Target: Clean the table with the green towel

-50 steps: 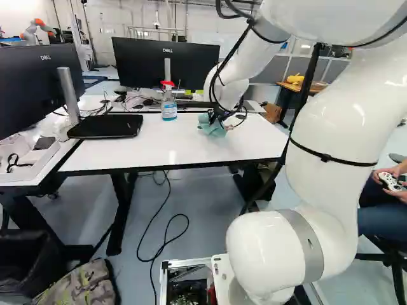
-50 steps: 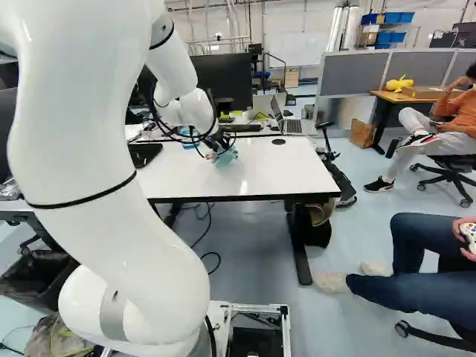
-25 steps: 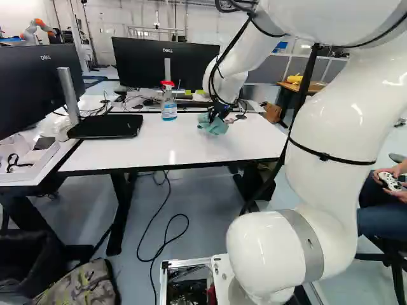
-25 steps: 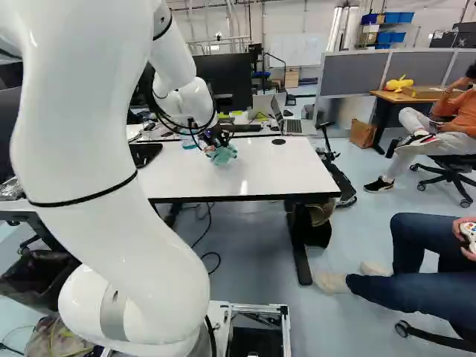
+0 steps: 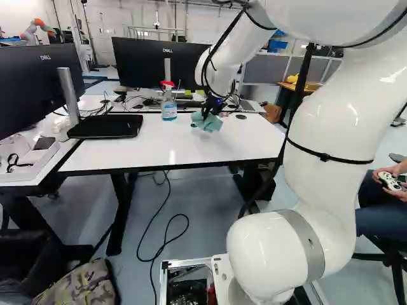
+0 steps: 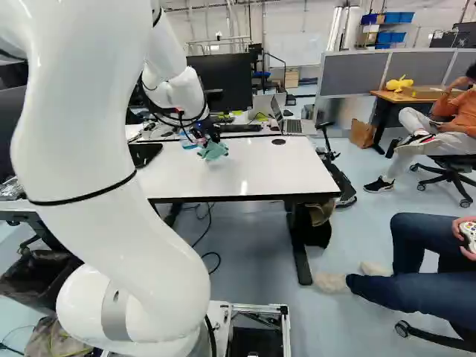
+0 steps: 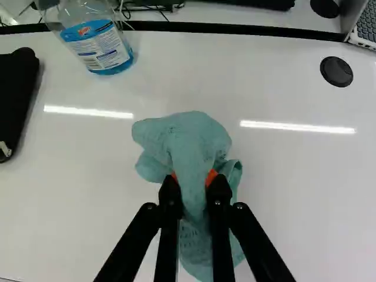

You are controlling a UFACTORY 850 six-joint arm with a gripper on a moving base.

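Green towel [image 7: 191,138]: bunched, over the white table [image 5: 146,149]; whether it touches, we cannot tell.
Gripper [image 5: 208,114]: we have the towel pinched between both fingers [image 7: 170,197].
Spray bottle [image 5: 169,107]: we see it upright on the table, between towel and black case [image 5: 105,126].

Over in the upper right of the right base view, grey partitions [image 6: 353,72] back a wooden desk [image 6: 388,97]; white wall [image 6: 294,22] beyond, pale blue-grey floor [image 6: 342,242] below.
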